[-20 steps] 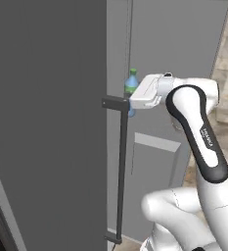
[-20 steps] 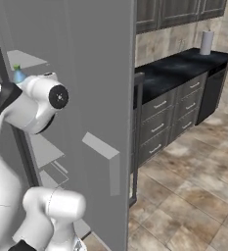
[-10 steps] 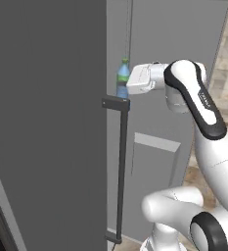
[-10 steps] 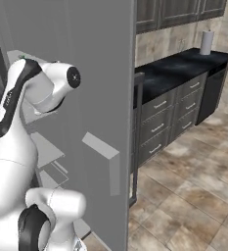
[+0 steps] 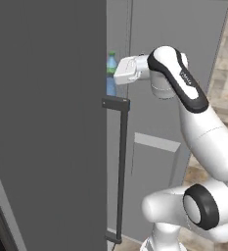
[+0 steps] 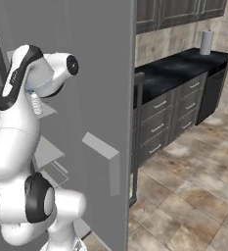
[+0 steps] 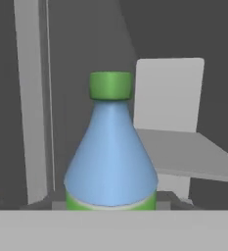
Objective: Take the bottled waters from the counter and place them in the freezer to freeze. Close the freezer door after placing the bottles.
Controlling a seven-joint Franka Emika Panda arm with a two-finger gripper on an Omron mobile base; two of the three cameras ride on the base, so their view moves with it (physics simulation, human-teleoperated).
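My gripper point(image 7: 110, 208) clamped on the green-capped bottle point(image 7: 110, 152), jaws tight against its sides, bottle upright, just past the open freezer door's point(image 5: 47, 122) edge, pale shelf point(image 7: 189, 154) behind it

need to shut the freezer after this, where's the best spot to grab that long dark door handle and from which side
Grip the long dark door handle on its straight vertical bar, around mid-height, coming from the front with the claw's fingers either side of it. The bar stands off the freezer door on short brackets, leaving a gap behind. The claw is currently shut on the green-capped bottle.
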